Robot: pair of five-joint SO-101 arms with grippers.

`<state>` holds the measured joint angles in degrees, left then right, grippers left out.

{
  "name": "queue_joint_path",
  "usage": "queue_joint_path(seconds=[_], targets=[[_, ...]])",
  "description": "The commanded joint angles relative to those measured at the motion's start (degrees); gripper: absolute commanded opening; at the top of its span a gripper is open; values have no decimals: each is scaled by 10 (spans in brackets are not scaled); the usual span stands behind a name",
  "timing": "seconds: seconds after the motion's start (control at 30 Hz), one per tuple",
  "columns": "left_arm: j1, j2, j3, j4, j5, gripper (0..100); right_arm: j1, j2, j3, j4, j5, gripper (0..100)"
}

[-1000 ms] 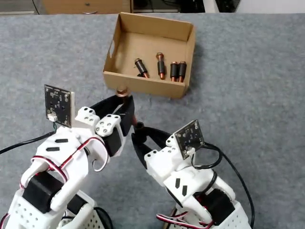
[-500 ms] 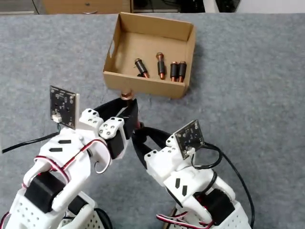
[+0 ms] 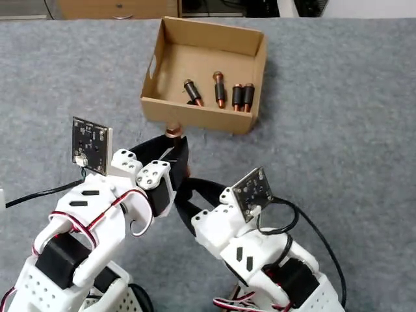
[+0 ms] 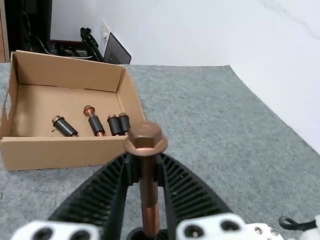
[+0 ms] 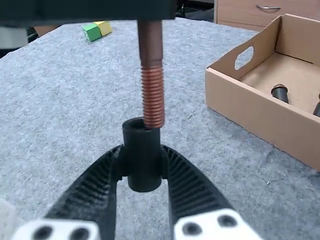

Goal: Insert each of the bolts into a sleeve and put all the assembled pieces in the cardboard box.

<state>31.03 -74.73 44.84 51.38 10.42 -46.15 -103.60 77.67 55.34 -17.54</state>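
Judging by the threaded tip at the sleeve's [image 5: 142,155] mouth, slightly off centre, the bolt [image 5: 151,95] should go straight down, with its axis lined up on the bore. The left gripper [image 4: 145,162] pinches the bolt upright above, and the right gripper [image 5: 142,159] clamps the sleeve beneath, both just in front of the cardboard box [image 3: 195,114].

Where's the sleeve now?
Right wrist view: the sleeve stands upright in the right pincer, the bolt at its mouth, near the cardboard box.
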Motion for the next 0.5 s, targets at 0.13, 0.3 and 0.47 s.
queue_joint_path(seconds=[0.13, 0.3, 0.47], targets=[[-13, -6, -5, 1, 4, 19, -6, -55, -8, -19, -2, 2], [-32, -6, -18, 32, 5, 19, -5, -55, -8, -18, -2, 2], [-33, -6, -26, 62, 6, 19, -5, -55, -7, -18, -2, 2]])
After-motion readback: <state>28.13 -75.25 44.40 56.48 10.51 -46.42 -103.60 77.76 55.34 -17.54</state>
